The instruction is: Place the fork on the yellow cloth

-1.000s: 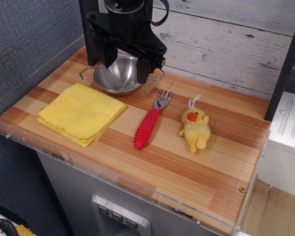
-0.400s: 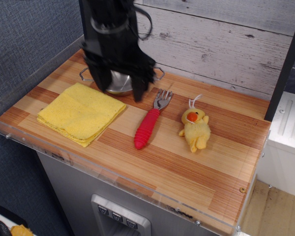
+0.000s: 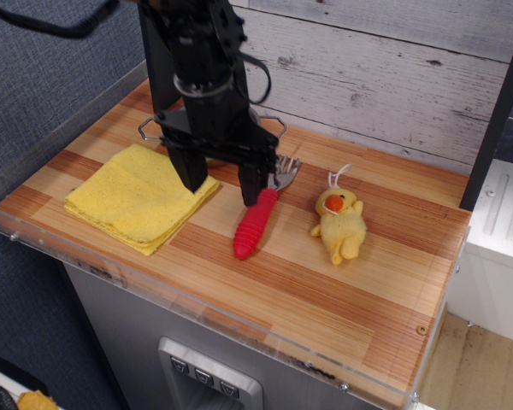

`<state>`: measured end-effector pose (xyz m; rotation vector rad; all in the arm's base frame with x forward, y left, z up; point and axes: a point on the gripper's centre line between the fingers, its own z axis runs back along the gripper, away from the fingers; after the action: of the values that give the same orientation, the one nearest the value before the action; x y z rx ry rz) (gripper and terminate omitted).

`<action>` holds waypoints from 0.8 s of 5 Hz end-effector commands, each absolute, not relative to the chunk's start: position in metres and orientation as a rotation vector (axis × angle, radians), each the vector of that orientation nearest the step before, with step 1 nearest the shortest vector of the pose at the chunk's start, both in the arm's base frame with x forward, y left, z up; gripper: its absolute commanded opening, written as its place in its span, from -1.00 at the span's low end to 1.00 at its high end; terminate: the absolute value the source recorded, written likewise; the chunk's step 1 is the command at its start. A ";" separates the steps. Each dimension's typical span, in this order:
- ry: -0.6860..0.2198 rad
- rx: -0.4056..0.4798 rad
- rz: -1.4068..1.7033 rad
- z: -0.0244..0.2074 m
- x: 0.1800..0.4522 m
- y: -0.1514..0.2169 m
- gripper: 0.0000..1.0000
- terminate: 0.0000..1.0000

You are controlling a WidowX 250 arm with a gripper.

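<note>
The gripper (image 3: 221, 182) is coming straight down in front of the steel bowl (image 3: 269, 128), jaws spread wide, one finger by the fork (image 3: 258, 217). The fork is lying unmoved on the wooden tabletop (image 3: 325, 282), beside the yellow cloth (image 3: 135, 196).

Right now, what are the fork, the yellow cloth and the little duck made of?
The fork seems to have shiny metal tines and a red ribbed handle, probably plastic or rubber, judging by its matte look. The yellow cloth looks like soft folded fabric, with layered edges showing. The duck looks like fuzzy plush, with an orange beak.
</note>
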<state>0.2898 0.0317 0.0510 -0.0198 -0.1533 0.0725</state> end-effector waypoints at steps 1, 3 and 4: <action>-0.179 -0.003 0.027 0.032 0.310 0.009 1.00 -1.00; -0.170 0.046 -0.021 0.011 0.317 -0.006 -1.00 -1.00; -0.172 0.094 -0.039 0.013 0.313 -0.002 -1.00 -1.00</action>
<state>0.3125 -0.0053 0.0076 0.0905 -0.1525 -0.0450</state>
